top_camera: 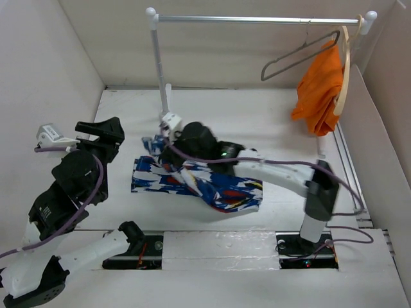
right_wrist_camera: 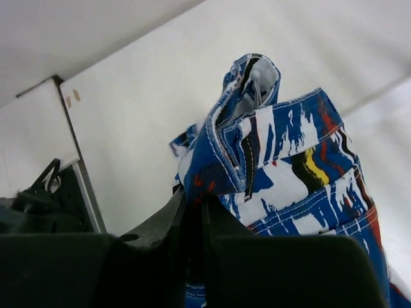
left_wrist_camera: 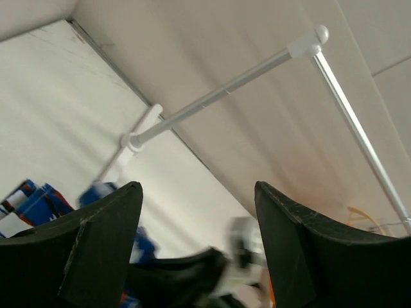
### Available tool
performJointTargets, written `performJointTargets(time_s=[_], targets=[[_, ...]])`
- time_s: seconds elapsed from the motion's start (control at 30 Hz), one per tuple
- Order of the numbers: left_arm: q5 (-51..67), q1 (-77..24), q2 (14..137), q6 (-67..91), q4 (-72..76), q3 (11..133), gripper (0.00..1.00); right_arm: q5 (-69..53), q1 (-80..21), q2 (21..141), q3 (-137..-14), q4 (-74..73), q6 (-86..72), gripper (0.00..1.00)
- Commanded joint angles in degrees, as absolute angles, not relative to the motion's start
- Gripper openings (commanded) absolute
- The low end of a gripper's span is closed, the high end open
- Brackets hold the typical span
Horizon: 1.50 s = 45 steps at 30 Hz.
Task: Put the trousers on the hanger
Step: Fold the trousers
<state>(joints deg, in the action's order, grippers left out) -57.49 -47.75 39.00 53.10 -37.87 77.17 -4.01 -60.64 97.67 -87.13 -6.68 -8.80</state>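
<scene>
The trousers (top_camera: 212, 183) are seen from the top view lying rumpled across the middle of the table (top_camera: 257, 109), with one end lifted at the upper left. There the right gripper (top_camera: 166, 138) is closed on the cloth. The grip is made plain only in the right wrist view: the black fingers (right_wrist_camera: 164, 224) are pressed together on a stitched fold of the trousers (right_wrist_camera: 282, 167), which stands up above them.

The left gripper (top_camera: 101, 130) is raised well to the left of the trousers. In the left wrist view the left gripper (left_wrist_camera: 198, 189) is shown with its fingers (left_wrist_camera: 103, 244) spread wide and nothing between them. It is pointed about level, toward the white rail (left_wrist_camera: 225, 96).

The hanger (top_camera: 298, 54) is shown by the top view alone. It is hooked on the rail (top_camera: 257, 20) at the far right, just beside a wooden hanger (top_camera: 345, 70) draped with orange cloth (top_camera: 319, 90).

A white patch (left_wrist_camera: 9, 224) on the blue cloth at the left edge of the left wrist view may be a label, but it is too blurred to be read.
</scene>
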Motion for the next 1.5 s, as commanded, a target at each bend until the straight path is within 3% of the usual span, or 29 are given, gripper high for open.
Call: performJointTargets(time_s=[0.0, 0.03, 0.1, 0.17, 0.27, 0.3, 0.37, 0.43, 0.47, 0.5, 0.53, 0.6, 0.63, 0.77, 0.93, 1.1, 1.33, 1.47], targets=[[-65.65, -47.64, 42.10, 50.92, -39.65, 77.70, 0.67, -6.13, -66.77, 108.51, -97.26, 4.57, -7.65, 0.12], [-65.48, -47.64, 41.58, 50.19, -37.81, 77.35, 0.67, -8.07, -67.58, 115.42, -103.21, 3.18, -7.56, 0.29], [-65.13, -47.64, 41.48, 49.31, -37.36, 75.86, 0.70, -10.19, -68.20, 120.39, -109.13, -3.56, -7.99, 0.74], [-64.08, -47.64, 41.92, 49.04, -37.79, 73.93, 0.74, -11.95, -68.20, 119.99, -108.48, -6.42, -6.42, 0.80], [-63.02, -47.64, 42.45, 50.97, -39.20, 68.76, 0.75, -10.55, -66.28, 109.05, -98.04, -2.12, -6.33, 0.80], [-63.02, -47.64, 42.63, 50.80, -37.46, 64.21, 0.75, -10.98, -64.44, 102.81, -85.73, -0.54, -7.72, 0.80], [-61.62, -47.64, 43.15, 51.06, -34.65, 59.20, 0.75, -11.16, -62.67, 99.96, -81.60, 1.41, -8.35, 0.79], [-55.22, -47.64, 45.78, 50.98, -29.13, 54.69, 0.75, -9.15, -60.48, 91.61, -70.35, -1.56, -8.18, 0.69], [-52.41, -47.64, 47.44, 50.98, -27.00, 50.84, 0.75, -8.01, -59.42, 88.97, -66.92, -2.02, -8.17, 0.59], [-47.60, -47.64, 49.20, 51.32, -25.50, 49.50, 0.75, -8.00, -58.46, 84.25, -63.40, -2.37, -8.35, 0.33], [-45.20, -47.64, 54.00, 52.46, -24.53, 48.44, 0.75, -8.00, -57.32, 82.02, -56.76, -3.16, -8.61, 0.20], [-37.32, -46.59, 61.56, 51.51, -19.97, 46.41, 0.75, -6.25, -54.68, 75.98, -51.00, -4.04, -8.53, 0.02], [-34.83, -44.67, 63.96, 51.68, -18.12, 46.23, 0.75, -5.63, -53.88, 74.37, -46.45, -5.87, -8.61, 0.00], [-23.04, -33.88, 72.59, 50.19, -12.84, 43.08, 0.70, -6.14, -49.58, 67.42, -35.88, -5.45, -8.70, 0.02], [-15.39, -20.68, 72.95, 48.43, -7.48, 37.36, 0.69, -3.87, -43.78, 65.04, -29.98, -8.69, -9.04, 0.26], [-9.95, -6.80, 73.47, 47.81, -4.40, 31.73, 0.69, -4.30, -40.26, 65.12, -21.91, -7.21, -11.34, 0.27], [-10.55, -0.70, 69.27, 49.66, -6.76, 31.46, 0.70, -5.71, -40.25, 63.91, -20.21, -9.74, -13.09, 0.28], [-8.62, -0.70, 63.56, 48.70, -8.00, 36.63, 0.71, -8.61, -40.25, 57.49, -25.73, -14.93, -11.87, 0.42]])
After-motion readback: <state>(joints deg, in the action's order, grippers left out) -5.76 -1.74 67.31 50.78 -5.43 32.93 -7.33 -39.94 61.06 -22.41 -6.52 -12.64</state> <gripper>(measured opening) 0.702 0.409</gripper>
